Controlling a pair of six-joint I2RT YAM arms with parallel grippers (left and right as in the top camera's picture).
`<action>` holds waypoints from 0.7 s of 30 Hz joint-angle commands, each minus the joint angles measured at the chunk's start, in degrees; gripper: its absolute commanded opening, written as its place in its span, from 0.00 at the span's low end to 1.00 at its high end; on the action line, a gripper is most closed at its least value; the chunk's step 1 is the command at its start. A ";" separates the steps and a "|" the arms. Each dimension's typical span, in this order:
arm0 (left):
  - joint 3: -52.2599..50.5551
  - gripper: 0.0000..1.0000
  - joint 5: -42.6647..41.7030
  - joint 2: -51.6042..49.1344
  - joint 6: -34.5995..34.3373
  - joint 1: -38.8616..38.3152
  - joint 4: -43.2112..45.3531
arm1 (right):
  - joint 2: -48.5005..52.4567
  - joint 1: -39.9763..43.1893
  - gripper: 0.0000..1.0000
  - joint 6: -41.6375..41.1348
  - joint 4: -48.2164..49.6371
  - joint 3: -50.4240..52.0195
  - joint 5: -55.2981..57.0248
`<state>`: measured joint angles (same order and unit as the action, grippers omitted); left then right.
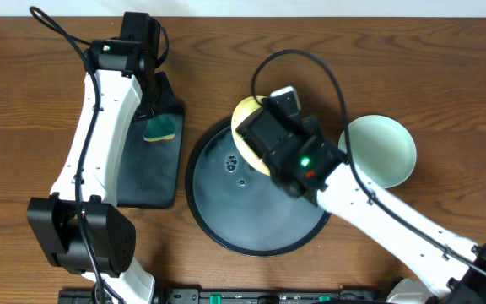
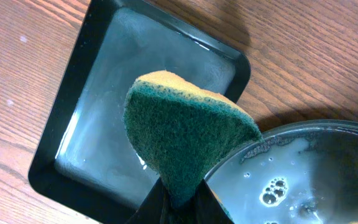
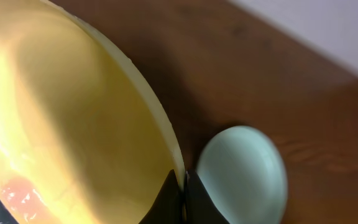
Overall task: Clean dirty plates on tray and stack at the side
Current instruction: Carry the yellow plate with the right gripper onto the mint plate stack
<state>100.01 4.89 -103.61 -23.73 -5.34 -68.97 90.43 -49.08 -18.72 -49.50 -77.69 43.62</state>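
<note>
Plate, yellow (image 1: 245, 118), glossy and shallow, sits at the far edge of the round black tray (image 1: 251, 215). Its rim is pinched between the nearly closed fingers of the right gripper (image 3: 183, 186). Whether it touches the tray cannot be told. A reddish smear (image 3: 18, 186) shows on its inner face in the right wrist view. Plate, mint-blue (image 1: 382, 152), lies upright on the wooden table (image 1: 24, 101) just to the right of the round tray and clear of both arms. Round tray: raised rim, wet floor, with a few soap bubbles (image 1: 240, 179) left of centre. Sponge (image 2: 185, 134), green scouring face with a yellow backing, is clamped at its lower end between the closed-down fingers of the left gripper (image 2: 178, 198). It hangs over the far right part of the rectangular black tray (image 1: 150, 181), and contact with that tray cannot be told. Rectangular tray: wet, glossy, and just left of the round tray. The two rims are near each other but apart.
</note>
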 commanded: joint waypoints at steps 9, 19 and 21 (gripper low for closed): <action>0.35 0.07 0.72 0.52 0.96 0.20 -0.24 | -4.66 -9.05 0.01 4.02 2.05 -1.07 29.70; 0.35 0.07 0.72 0.52 0.96 0.20 -0.52 | -5.73 -12.94 0.01 12.13 9.16 -1.07 40.94; 0.35 0.07 0.72 0.52 0.98 0.20 -0.61 | -5.75 -13.94 0.01 13.51 10.58 -1.07 42.80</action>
<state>100.01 4.89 -103.61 -23.73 -5.34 -69.14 86.06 -61.45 -8.69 -39.97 -77.73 79.55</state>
